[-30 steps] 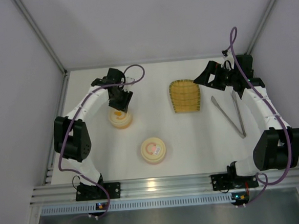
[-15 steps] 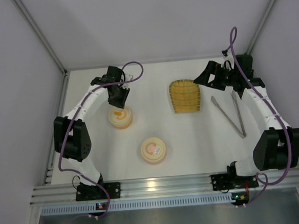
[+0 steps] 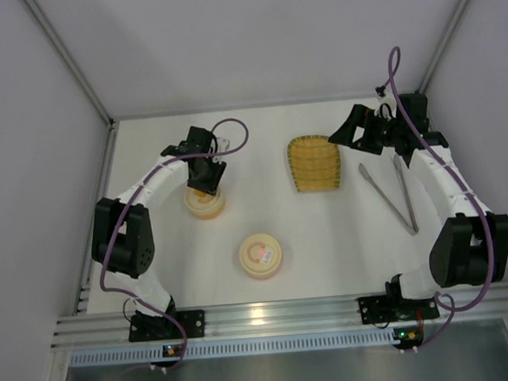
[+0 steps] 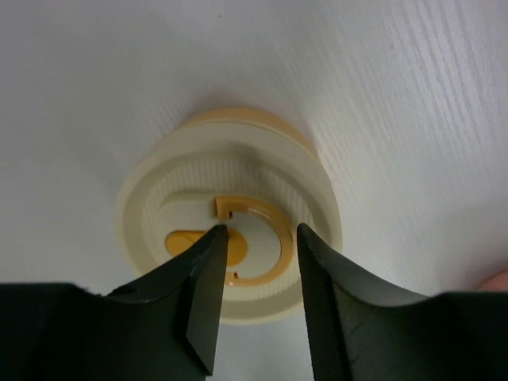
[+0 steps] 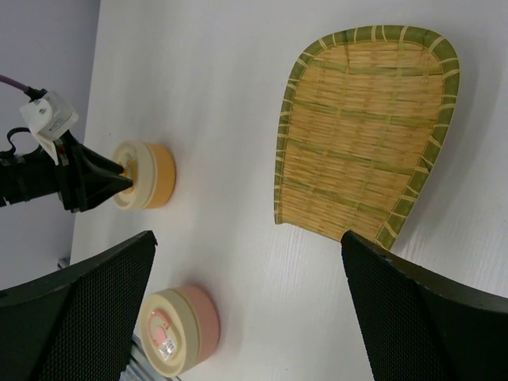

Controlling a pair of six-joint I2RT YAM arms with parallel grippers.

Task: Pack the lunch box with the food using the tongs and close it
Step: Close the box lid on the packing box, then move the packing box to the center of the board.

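A round orange lunch box [image 3: 205, 204] with a cream lid [image 4: 230, 182] stands at the left of the table. My left gripper [image 4: 260, 234] hovers just above that lid, its fingers [image 4: 208, 278] partly open on either side of the flat orange ring handle [image 4: 274, 238], with nothing between them. The silver tongs [image 3: 392, 195] lie on the table at the right. Above the table beside the tray's far right corner, my right gripper [image 5: 248, 238] is wide open and empty. No food shows in any view.
An empty woven yellow tray [image 3: 313, 163] lies between the arms, left of the tongs. A second round box, pink with a cream lid [image 3: 260, 255], stands nearer the front. White walls close in the table on three sides.
My left gripper drew back a little from the orange box, then came down over its lid again, with its jaws narrowing slightly. The right arm has not moved.
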